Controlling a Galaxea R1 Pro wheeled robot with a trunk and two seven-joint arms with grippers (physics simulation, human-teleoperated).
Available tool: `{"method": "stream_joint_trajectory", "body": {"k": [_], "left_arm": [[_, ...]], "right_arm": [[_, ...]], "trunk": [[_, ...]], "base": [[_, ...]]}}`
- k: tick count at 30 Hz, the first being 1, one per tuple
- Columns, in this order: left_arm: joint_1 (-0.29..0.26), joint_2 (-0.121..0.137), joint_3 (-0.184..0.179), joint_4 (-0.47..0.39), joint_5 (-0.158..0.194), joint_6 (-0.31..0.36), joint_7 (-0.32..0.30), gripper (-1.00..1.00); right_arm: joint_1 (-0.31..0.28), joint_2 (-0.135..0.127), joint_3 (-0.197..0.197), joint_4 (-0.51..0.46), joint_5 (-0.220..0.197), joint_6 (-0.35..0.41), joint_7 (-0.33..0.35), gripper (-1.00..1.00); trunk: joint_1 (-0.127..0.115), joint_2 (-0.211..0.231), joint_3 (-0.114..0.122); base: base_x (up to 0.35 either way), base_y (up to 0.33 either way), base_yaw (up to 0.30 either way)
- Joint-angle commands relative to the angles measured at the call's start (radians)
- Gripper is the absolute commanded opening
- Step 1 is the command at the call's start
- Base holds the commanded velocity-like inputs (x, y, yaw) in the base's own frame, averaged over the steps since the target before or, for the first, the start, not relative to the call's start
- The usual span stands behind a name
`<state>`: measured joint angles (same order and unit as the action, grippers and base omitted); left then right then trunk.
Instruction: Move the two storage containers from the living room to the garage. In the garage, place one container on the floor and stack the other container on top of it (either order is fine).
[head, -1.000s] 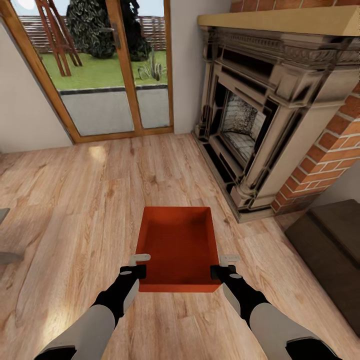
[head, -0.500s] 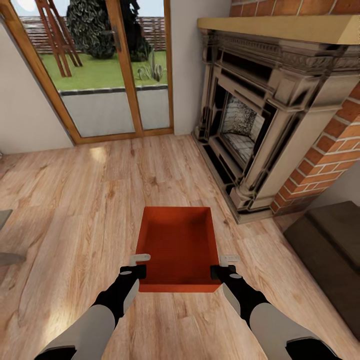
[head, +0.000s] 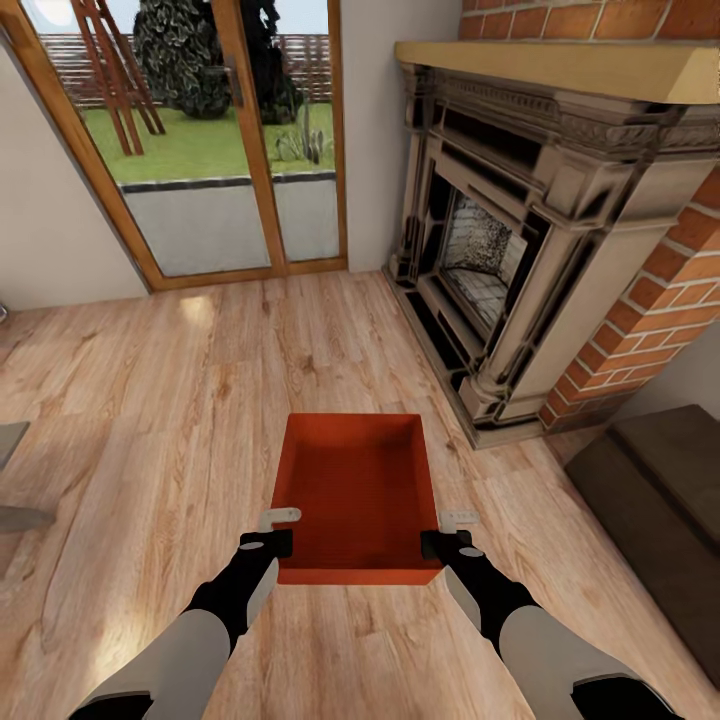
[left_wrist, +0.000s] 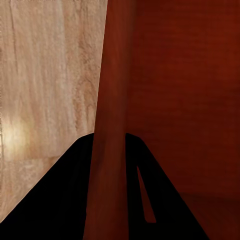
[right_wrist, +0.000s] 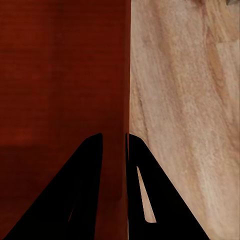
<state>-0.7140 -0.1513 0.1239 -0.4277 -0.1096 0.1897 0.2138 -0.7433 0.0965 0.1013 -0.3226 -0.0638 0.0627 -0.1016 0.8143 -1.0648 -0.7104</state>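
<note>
While each wrist view shows a clamped wall, the fireplace (head: 520, 250) appears overhead.

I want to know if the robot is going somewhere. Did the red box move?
Yes, a little. The box stays put between both hands, but the fireplace has slid slightly lower in the head view, so the robot and box have shifted against the room.

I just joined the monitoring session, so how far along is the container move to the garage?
Done: one storage container is picked up, the left gripper and right gripper each clamped on a side wall. In hand: carrying it, with the robot standing on the wood-plank floor by the fireplace. Left: reaching the garage, setting it down, fetching and stacking the second.
</note>
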Motion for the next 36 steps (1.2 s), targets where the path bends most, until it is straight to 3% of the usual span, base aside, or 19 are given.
{"method": "stream_joint_trajectory", "body": {"k": [1,36], "left_arm": [[-0.001,-0.005,0.011,-0.022,-0.005,0.005,-0.002,-1.0],[-0.001,-0.005,0.011,-0.022,-0.005,0.005,-0.002,-1.0]], "right_arm": [[0.001,0.0,0.017,0.002,-0.019,0.005,0.0,-1.0],[0.001,0.0,0.017,0.002,-0.019,0.006,0.0,-1.0]], "trunk": [[-0.004,0.007,0.002],[-0.138,0.252,0.112]], "base": [[0.0,0.0,0.0],[0.0,0.0,0.0]]}}
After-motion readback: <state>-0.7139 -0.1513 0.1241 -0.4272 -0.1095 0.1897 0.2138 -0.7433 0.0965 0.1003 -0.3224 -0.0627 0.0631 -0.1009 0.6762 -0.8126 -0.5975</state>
